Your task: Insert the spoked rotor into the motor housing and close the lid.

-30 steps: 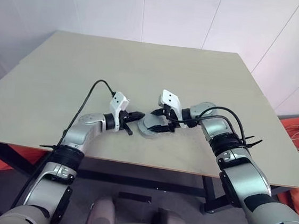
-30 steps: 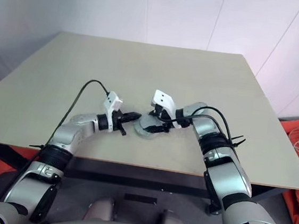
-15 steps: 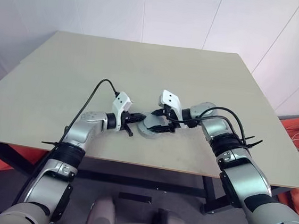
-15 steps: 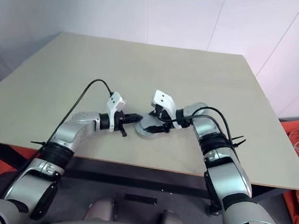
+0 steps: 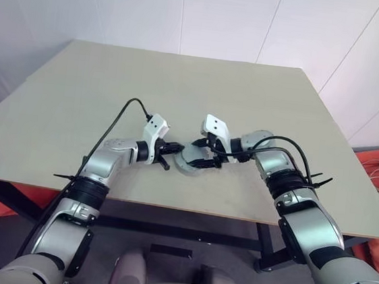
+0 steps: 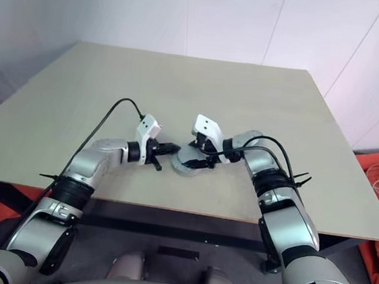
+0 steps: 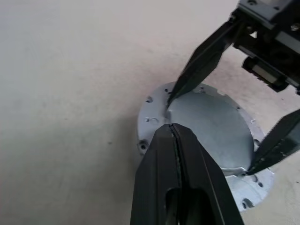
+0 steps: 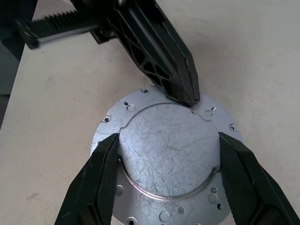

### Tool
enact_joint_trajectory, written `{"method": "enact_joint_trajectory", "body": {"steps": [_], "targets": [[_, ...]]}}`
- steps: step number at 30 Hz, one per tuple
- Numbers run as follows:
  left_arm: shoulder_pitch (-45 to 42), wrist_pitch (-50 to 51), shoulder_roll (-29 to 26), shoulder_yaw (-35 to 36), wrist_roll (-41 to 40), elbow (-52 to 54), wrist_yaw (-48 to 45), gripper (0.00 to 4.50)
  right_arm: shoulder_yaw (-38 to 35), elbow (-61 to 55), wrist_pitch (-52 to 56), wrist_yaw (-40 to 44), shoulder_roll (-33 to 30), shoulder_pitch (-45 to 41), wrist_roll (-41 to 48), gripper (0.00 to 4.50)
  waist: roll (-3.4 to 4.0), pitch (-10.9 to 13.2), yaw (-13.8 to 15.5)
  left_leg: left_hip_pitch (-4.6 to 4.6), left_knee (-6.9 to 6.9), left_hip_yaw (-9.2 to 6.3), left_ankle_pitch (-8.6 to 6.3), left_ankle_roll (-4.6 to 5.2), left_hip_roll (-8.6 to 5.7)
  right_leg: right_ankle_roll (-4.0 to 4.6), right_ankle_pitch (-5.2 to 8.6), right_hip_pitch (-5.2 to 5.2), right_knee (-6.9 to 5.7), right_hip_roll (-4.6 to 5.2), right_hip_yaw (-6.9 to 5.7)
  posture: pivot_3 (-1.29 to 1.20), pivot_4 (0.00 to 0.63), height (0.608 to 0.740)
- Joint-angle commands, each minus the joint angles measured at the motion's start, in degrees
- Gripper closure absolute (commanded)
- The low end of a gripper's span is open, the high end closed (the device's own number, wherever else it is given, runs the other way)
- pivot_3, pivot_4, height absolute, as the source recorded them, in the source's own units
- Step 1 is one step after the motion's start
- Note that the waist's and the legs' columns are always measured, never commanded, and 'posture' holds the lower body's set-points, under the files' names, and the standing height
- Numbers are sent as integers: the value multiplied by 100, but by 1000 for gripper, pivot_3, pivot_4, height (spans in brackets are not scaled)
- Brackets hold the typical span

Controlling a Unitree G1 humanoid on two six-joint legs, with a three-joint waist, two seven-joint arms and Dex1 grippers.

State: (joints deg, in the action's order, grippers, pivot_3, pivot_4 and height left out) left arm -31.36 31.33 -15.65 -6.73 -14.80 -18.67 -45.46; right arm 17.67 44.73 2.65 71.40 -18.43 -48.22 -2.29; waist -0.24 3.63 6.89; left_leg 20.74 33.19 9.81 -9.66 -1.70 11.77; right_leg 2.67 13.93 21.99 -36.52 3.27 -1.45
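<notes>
Beige table (image 5: 182,87) under white walls (image 5: 223,17) — left hand (image 7: 172,127) pinched closed, right hand (image 8: 164,140) spread across a grey disc (image 8: 168,154).

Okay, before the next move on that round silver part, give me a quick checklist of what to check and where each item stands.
1. Left end effector shut: ok.
2. Its tip sits at the rim of the raised disc: ok, seen in the right wrist view.
3. Right end effector spans the raised disc, one fingertip against each side of its rim: ok.
4. Raised disc centred on the flanged plate: ok, flange shows all round.
5. Raised disc fully seated in the flanged plate: cannot tell.
6. Flanged plate lies flat on the table: ok.
</notes>
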Motion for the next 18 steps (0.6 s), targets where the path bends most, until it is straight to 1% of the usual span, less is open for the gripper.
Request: {"method": "enact_joint_trajectory", "body": {"steps": [1,8,10,12,18], "targets": [[-28,22,7,30,38,-64,85,4500,134,24,-10,-73,-30,106,-198,1385,0,0,0,-2,0,-1,0,0,0,0,0,-1,0,0,0,0,0,740],[-33,255,-49,-121,60,-40,-65,4500,115,-23,78,-60,-17,130,-158,1385,0,0,-2,-2,-4,-1,0,0,0,-1,0,0,4,0,0,0,0,740],[-42,278,-55,-139,68,-35,-81,4500,101,-66,203,-3,-25,138,-119,637,0,0,-3,-3,-7,-2,0,0,0,-1,1,-1,7,0,0,0,0,740],[-48,300,-54,-145,72,-26,-80,4500,107,-145,322,102,-46,160,-82,23,2,0,-2,-2,-11,-2,0,0,0,0,0,0,12,0,0,0,0,740],[-47,330,-48,-182,90,-7,-104,4500,-61,-467,471,147,-9,159,113,23,2,-1,2,4,-24,-1,-2,3,-1,9,-6,-3,41,0,0,0,0,740]]}}
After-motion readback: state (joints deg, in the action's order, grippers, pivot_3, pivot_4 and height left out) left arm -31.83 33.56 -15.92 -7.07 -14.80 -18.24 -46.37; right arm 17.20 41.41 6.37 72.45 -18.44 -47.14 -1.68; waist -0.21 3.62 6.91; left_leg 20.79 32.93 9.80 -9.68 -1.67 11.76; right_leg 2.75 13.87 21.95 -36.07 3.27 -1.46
